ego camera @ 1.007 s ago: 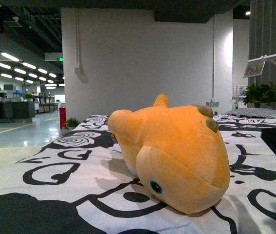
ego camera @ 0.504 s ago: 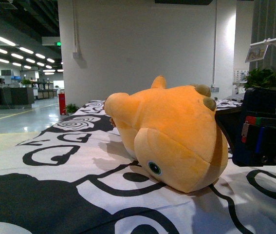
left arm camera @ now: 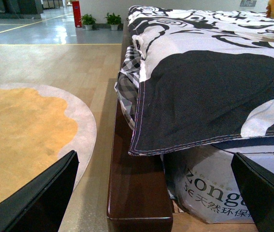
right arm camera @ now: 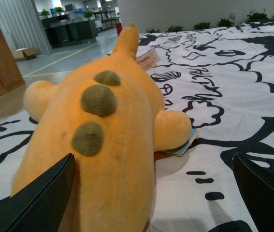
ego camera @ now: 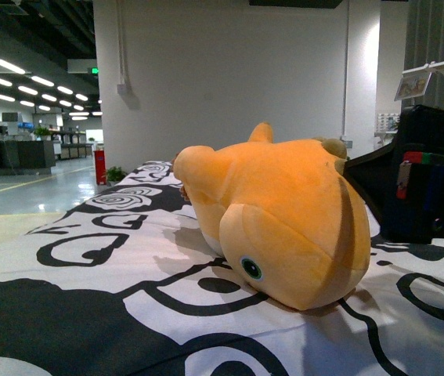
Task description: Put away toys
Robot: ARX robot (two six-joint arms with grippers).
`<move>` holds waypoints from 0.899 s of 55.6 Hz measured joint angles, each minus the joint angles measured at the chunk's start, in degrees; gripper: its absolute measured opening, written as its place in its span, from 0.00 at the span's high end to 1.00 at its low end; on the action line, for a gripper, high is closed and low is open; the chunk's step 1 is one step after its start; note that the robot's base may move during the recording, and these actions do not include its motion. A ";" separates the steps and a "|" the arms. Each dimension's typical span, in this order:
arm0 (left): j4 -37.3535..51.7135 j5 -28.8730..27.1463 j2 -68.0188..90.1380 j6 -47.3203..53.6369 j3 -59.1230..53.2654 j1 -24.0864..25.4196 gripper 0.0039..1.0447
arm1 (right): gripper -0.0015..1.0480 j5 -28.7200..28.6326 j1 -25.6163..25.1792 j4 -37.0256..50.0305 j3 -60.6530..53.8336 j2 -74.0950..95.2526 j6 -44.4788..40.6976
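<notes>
An orange-yellow plush toy (ego camera: 276, 215) lies on its side on a black-and-white patterned bedspread (ego camera: 104, 274), one eye facing me. In the right wrist view the plush toy (right arm camera: 103, 135) shows its back with three olive spots and a paper tag under one paw. My right gripper (right arm camera: 151, 203) is open, its fingers (right arm camera: 40, 198) wide apart just above the toy's back, not touching it; its black body (ego camera: 425, 180) shows at the right of the front view. My left gripper (left arm camera: 151, 193) is open and empty, low beside the bed's side, away from the toy.
The left wrist view shows the bed's dark wooden rail (left arm camera: 137, 183), the hanging bedspread edge (left arm camera: 185, 140), a printed white bag (left arm camera: 214, 188) under it, and a beige floor with an orange-and-grey rug (left arm camera: 25, 130). A white wall (ego camera: 229, 78) stands behind the bed.
My right arm has come into view at the right and moved up behind the plush toy. The view dropped slightly after the first frame. The toy has not moved.
</notes>
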 joint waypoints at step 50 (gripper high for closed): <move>0.00 0.00 0.00 0.00 0.00 0.00 0.06 | 0.06 5.66 11.76 0.59 1.55 2.58 -2.67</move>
